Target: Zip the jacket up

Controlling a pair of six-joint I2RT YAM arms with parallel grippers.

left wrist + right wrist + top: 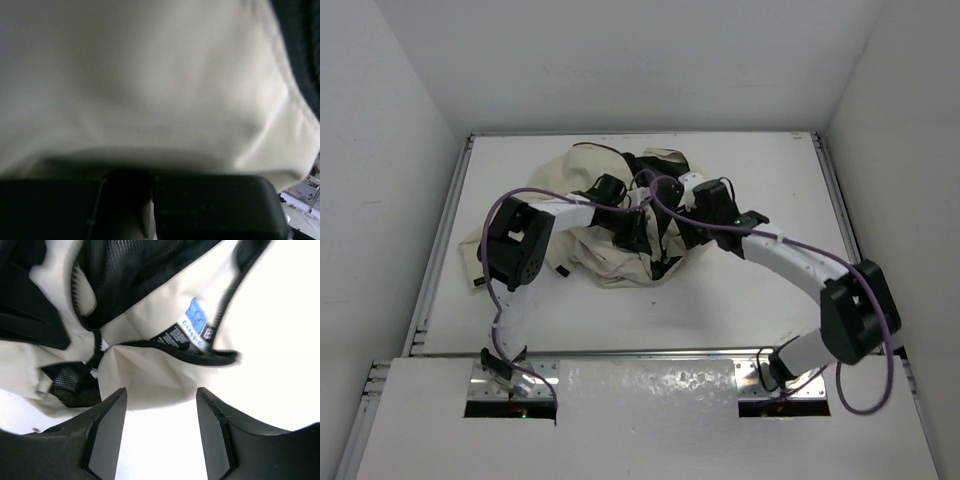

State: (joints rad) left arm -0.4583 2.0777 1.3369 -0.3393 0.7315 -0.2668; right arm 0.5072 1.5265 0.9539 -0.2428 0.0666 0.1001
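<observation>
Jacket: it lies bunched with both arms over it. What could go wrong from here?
The jacket lies crumpled, lining showing, so the zipper halves may not line up. The left gripper seems pinched on plain cream fabric; pulling could bunch it further. The right gripper, open, could snag the lining.

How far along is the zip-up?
Nothing zipped: the jacket lies bunched, front open, black lining showing. In hand: left gripper looks clamped on cream cloth; right gripper hangs open over the zipper teeth. Still to do: spread it, join the zipper ends, pull up.
</observation>
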